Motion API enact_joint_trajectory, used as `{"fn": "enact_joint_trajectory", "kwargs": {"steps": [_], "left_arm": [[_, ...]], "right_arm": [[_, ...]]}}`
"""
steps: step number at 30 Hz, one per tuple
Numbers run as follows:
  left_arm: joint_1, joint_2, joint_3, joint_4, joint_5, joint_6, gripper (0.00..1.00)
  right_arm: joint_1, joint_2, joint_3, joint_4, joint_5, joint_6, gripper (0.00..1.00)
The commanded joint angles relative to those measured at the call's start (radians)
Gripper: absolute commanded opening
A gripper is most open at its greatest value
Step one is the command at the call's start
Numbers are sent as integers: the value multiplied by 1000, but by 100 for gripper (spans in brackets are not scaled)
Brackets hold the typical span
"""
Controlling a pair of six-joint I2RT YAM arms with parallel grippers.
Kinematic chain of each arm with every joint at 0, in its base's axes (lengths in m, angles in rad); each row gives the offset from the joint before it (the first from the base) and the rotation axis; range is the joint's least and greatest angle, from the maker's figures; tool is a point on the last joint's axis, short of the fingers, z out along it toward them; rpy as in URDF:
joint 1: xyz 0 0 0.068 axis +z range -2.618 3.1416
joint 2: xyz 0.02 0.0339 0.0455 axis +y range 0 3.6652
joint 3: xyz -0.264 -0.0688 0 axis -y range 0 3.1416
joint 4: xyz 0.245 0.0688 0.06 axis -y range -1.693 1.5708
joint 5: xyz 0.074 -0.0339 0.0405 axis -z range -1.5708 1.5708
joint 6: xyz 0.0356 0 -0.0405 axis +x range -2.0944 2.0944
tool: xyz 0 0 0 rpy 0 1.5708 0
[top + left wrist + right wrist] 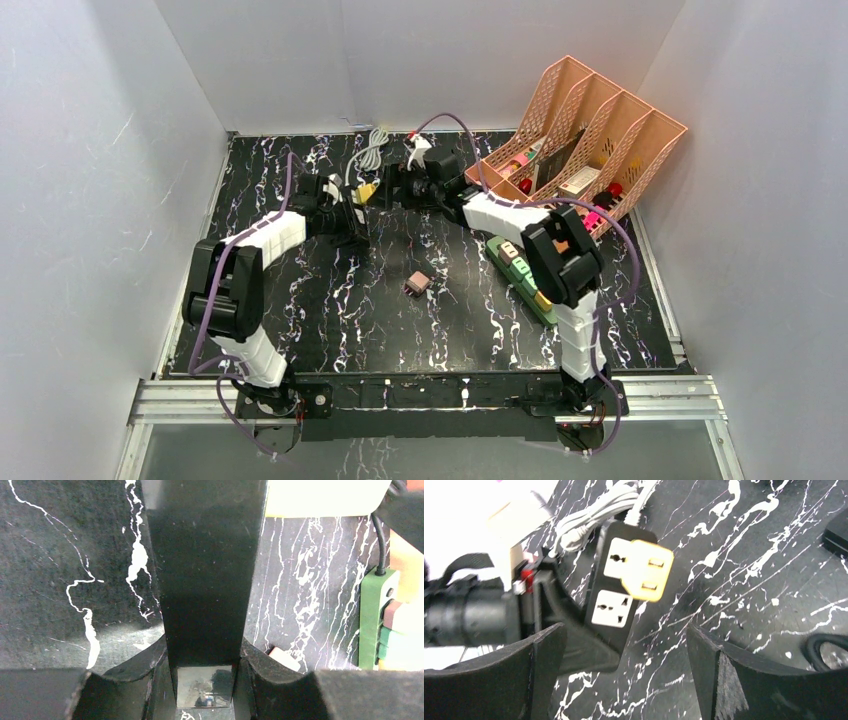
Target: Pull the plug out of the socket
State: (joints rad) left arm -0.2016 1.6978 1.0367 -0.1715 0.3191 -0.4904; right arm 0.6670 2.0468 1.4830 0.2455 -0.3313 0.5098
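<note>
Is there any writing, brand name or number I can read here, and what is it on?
No text can be read in any view.
Black strip and yellow plug: no print shows, only socket holes.
Green strip: any marking is too blurred to read.
Things in the pink rack: any labels are too small to read.

Peach file rack [655, 130], green power strip [530, 295]
</note>
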Motion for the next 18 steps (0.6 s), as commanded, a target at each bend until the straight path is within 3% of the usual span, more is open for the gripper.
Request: {"fn": "enact_joint_trajectory", "kwargs": {"steps": [1,11,18], "left_arm": [[-10,-98,-9,32,36,9,0],[-14,-121,-33,51,71,7,0],[-15,-122,-42,52,58,4,0]], "right_arm": [[-2,100,105,62,-7,102,94],[-3,240,256,116,-69,170,81],[-3,203,170,272,-128,194,72]]}}
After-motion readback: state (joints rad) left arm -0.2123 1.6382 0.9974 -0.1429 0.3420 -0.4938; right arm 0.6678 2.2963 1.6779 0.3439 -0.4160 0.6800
